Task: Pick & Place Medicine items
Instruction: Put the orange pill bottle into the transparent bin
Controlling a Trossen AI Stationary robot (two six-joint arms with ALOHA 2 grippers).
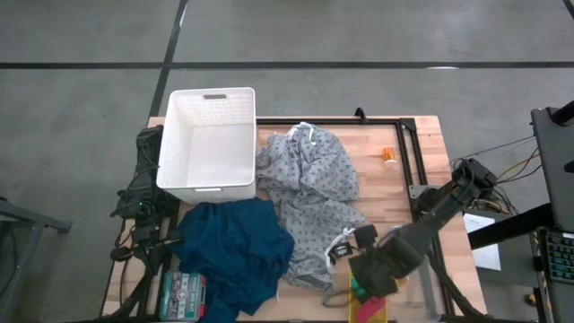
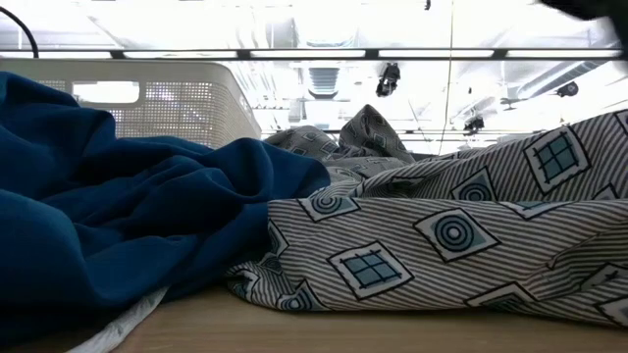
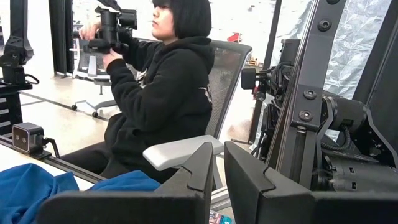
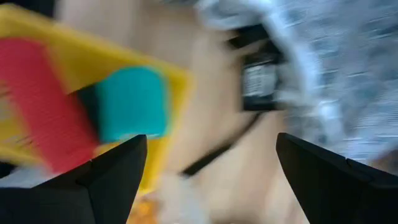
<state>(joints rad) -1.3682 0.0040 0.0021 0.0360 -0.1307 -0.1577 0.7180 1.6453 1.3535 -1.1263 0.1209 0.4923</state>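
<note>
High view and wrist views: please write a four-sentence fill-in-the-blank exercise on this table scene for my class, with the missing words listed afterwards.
1. The white basket stands at the table's far ____ corner.
2. The right gripper has its fingers ____.
3. The blue cloth lies ____ the basket than the patterned grey cloth reaches.
4. The left gripper is parked above the table's left side with its fingers ____.

Missing words: left; open; nearer the front edge; shut

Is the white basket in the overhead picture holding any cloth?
No, the white basket shows only its bare inside, while the grey patterned cloth and the blue cloth lie on the table beside it.
</note>
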